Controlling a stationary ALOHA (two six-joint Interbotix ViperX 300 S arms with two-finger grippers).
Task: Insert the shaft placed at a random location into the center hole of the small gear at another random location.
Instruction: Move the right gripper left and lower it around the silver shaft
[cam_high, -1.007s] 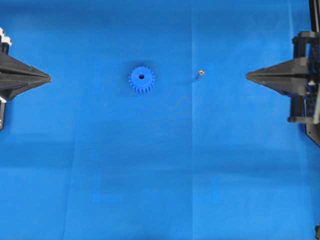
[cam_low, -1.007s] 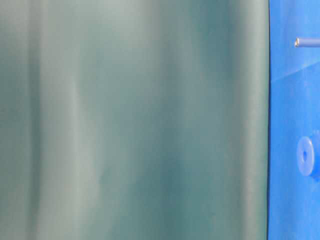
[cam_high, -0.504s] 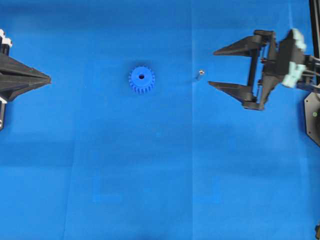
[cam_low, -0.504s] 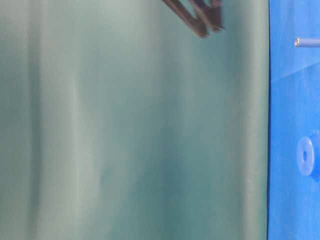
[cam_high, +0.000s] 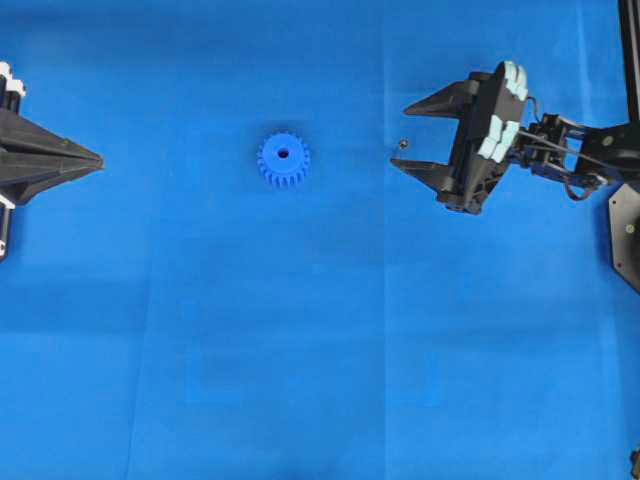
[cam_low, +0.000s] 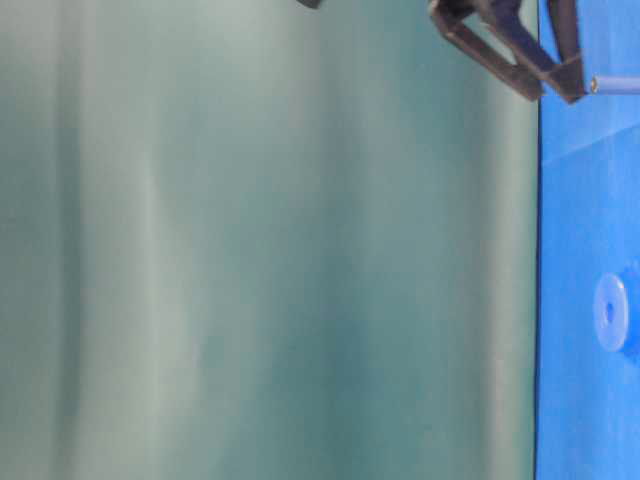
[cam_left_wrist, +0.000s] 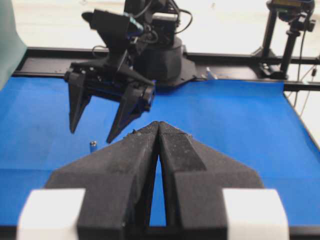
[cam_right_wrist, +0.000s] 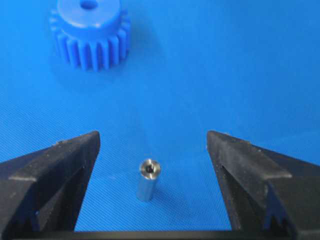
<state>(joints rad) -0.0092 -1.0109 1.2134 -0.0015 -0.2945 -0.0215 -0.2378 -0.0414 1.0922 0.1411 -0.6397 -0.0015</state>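
Now your right pincer (cam_high: 403, 137), pressed shut at the right edge a second ago, has spread wide and moved in around the upright shaft (cam_right_wrist: 147, 179), not touching it. Grasping comes next; the small gear (cam_high: 283, 160) waits upper left of centre.

The small gear (cam_high: 283, 160) lies flat on the blue sheet (cam_high: 300, 350), and its center hole (cam_high: 283, 154) is a dark dot. The shaft (cam_high: 402, 144) stands well apart from it. The right gripper (cam_high: 404, 137) is wide open around the shaft. The left gripper (cam_high: 98, 157) is pinched together at the left edge.
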